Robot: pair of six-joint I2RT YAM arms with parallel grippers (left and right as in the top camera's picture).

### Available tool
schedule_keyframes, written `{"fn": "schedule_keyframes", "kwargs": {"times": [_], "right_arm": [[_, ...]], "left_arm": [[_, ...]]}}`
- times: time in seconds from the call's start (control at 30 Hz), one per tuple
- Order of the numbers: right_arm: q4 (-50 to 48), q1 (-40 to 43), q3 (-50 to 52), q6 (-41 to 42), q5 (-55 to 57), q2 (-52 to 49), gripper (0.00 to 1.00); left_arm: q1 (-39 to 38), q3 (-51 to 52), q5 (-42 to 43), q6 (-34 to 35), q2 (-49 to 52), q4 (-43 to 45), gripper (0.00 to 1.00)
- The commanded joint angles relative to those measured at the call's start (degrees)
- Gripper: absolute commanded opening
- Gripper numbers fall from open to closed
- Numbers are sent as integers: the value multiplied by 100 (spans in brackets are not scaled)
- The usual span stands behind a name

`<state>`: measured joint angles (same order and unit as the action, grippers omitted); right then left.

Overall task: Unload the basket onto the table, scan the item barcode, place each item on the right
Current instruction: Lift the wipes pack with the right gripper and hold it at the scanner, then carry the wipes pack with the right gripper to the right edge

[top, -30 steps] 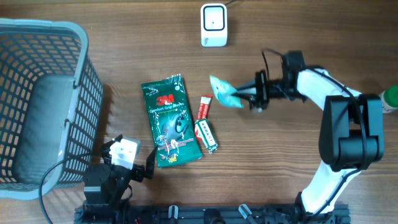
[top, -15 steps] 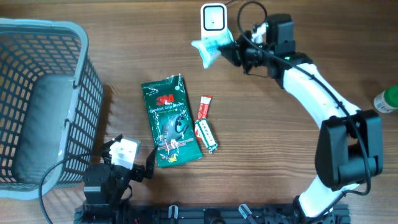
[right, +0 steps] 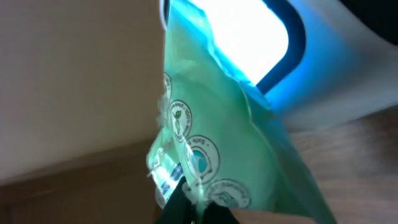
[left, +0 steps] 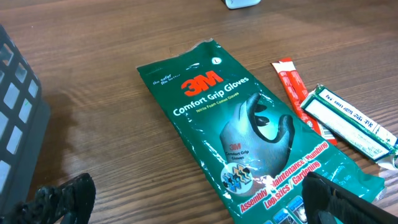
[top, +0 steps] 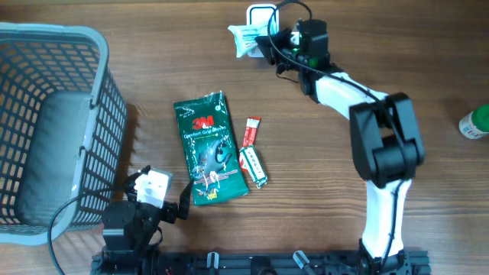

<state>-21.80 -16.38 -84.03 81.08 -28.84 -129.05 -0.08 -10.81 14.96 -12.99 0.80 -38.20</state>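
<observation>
My right gripper (top: 267, 41) is shut on a pale green pouch (top: 245, 38), holding it up right in front of the white scanner (top: 261, 11) at the table's far edge. In the right wrist view the pouch (right: 230, 143) hangs from the pinched gripper (right: 196, 208), and a printed label shows at its lower left edge. The scanner's glowing window (right: 249, 31) is just behind it. My left gripper (top: 157, 197) rests open at the near edge, its fingers (left: 62, 199) spread by the lower end of the green 3M glove pack (left: 249, 137).
A grey mesh basket (top: 53, 130) fills the left side. The glove pack (top: 208, 149), a red stick sachet (top: 250, 131) and a small green-white packet (top: 254, 166) lie mid-table. A green-capped bottle (top: 475, 122) stands at the right edge.
My right arm has swung the pouch from right of the table's middle up and left to the scanner. The left arm has not moved.
</observation>
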Motion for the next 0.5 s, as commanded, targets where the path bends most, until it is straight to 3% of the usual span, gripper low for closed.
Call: {"fn": "schedule_keyframes", "kwargs": {"times": [0.0,0.33,0.47], "right_arm": [[267,-96,-597,149,-118,-140,5],[671,-2,-688,-348,-166,-33,5],[1996,518,-688,-1134,57,695,5]], "left_arm": [[24,31,107,35,-37,15,100],[24,31,107,35,-37,15,100],[24,31,107,35,-37,15,100]]}}
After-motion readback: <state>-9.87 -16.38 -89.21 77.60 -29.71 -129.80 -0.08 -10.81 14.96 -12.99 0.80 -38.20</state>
